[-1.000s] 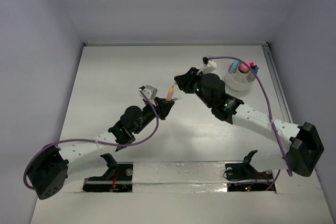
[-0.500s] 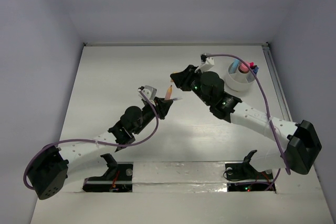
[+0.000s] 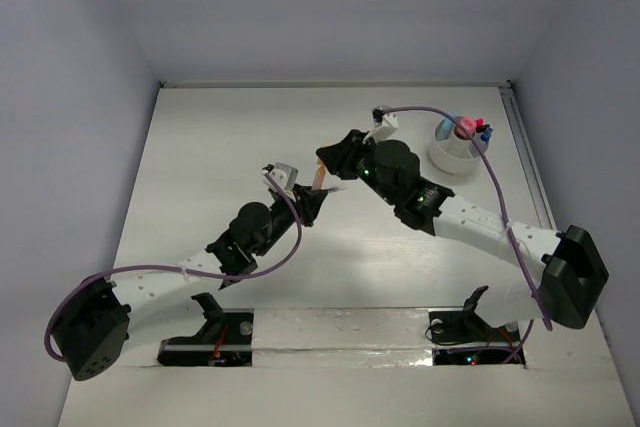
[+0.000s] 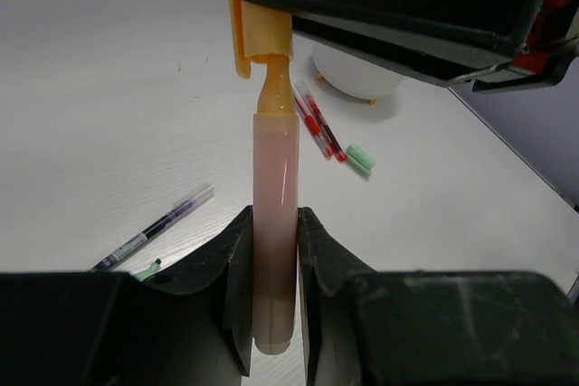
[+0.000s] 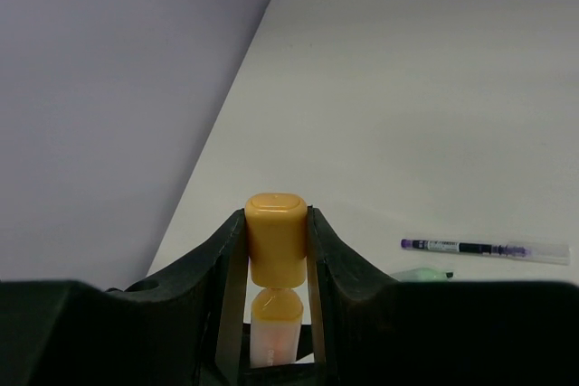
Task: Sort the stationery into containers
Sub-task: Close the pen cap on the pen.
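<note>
while the left pincer [image 4: 273, 223] clamps a pale-orange plastic highlighter [image 4: 274, 169], the right pincer [image 5: 276, 223] pinches its orange cap [image 5: 275, 240].

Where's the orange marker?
The orange marker is central in the top view, held by the left gripper, cap between the right gripper's fingers, left of the white cup.

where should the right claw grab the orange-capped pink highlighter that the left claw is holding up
By its orange plastic cap, coming end-on from the cap end. The left claw clamps the lower barrel of the orange-capped pink highlighter, so only the capped end stands free, and the cap's flattish sides suit a pinch. The right claw straddles it there now.
</note>
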Motion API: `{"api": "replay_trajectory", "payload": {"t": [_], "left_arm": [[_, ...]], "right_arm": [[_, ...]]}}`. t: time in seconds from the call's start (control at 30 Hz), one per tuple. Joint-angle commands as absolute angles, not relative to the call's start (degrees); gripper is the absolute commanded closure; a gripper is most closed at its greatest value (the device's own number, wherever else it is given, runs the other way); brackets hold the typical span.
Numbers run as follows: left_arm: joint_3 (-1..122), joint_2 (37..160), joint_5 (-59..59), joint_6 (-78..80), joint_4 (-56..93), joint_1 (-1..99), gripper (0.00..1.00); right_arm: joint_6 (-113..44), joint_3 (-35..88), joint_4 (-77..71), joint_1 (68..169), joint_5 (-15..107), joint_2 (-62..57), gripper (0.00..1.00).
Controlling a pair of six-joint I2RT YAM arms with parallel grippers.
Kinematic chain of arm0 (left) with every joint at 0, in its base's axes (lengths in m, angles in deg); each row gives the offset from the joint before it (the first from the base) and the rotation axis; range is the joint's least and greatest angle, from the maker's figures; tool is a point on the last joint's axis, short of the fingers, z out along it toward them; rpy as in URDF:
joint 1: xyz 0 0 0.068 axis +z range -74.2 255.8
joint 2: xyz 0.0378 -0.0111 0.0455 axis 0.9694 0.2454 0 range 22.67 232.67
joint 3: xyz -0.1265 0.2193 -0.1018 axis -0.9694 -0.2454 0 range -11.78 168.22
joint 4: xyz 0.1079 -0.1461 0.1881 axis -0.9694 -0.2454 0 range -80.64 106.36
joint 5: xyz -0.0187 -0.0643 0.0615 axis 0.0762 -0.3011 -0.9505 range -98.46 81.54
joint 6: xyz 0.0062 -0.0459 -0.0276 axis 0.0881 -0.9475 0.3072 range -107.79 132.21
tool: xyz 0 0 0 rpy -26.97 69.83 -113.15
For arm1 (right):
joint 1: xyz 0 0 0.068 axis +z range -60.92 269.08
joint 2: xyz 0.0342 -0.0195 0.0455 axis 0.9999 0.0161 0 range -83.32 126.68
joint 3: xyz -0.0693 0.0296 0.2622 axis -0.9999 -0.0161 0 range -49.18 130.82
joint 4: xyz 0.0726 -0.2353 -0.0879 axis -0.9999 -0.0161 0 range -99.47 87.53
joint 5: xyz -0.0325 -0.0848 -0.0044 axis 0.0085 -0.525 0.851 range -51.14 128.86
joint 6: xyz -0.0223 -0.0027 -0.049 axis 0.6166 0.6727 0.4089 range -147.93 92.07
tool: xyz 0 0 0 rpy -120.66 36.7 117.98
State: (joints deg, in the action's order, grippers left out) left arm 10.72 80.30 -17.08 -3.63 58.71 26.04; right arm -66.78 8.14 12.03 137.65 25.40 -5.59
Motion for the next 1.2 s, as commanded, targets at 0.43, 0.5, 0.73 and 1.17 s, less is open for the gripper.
{"api": "replay_trajectory", "payload": {"t": [0.43, 0.5, 0.73, 1.17], "left_arm": [[10.72, 76.64, -21.2, -3.35, 59.78, 26.31, 1.0], [10.45, 75.85, -21.81, -3.35, 59.69, 26.31, 1.0], [10.1, 74.79, -22.96, -3.26, 59.34, 26.31, 1.0], [10.01, 72.68, -25.59, -1.68, 57.32, 26.31, 1.0]], "right_arm": [[-68.36, 8.13, 17.48, 142.6, 20.66, -4.57, 1.0], [-69.06, 7.6, 17.66, 142.6, 20.22, -4.49, 1.0], [-70.03, 7.51, 17.74, 143.13, 21.01, -3.87, 1.0], [-72.93, 6.73, 15.99, 144.71, 27.08, -1.23, 1.0]]}}
